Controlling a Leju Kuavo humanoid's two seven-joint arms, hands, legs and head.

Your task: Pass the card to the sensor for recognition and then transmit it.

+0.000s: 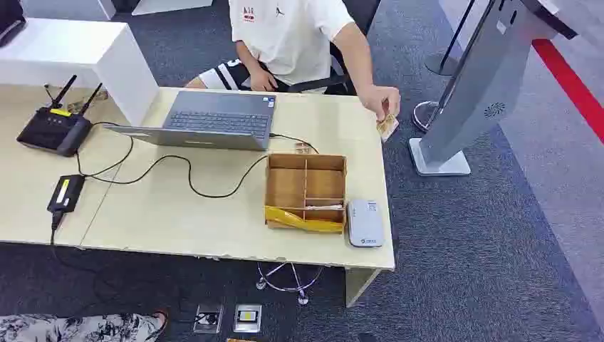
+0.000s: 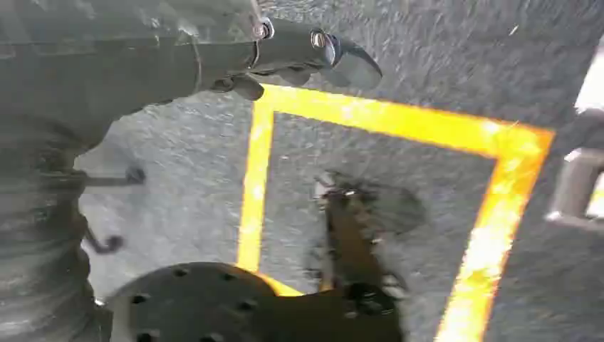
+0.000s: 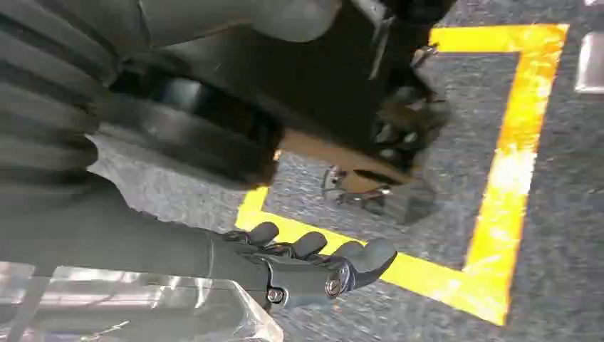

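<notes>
- Right now the card (image 1: 387,127) is not mine – a person's hand (image 1: 382,102) pinches it at the table's (image 1: 178,214) far right edge, about one o'clock from the wooden box (image 1: 306,191), likely offered toward me.
- Beside that box, at its four o'clock, lies the grey sensor (image 1: 365,223), near my edge so I could reach it.
- My left hand (image 2: 306,53) hangs over the floor, holding nothing; its fingers are open.
- My right hand (image 3: 313,263) hangs likewise – fingers open, nothing in them.
- At eleven o'clock from the box sits a laptop (image 1: 214,121).
</notes>
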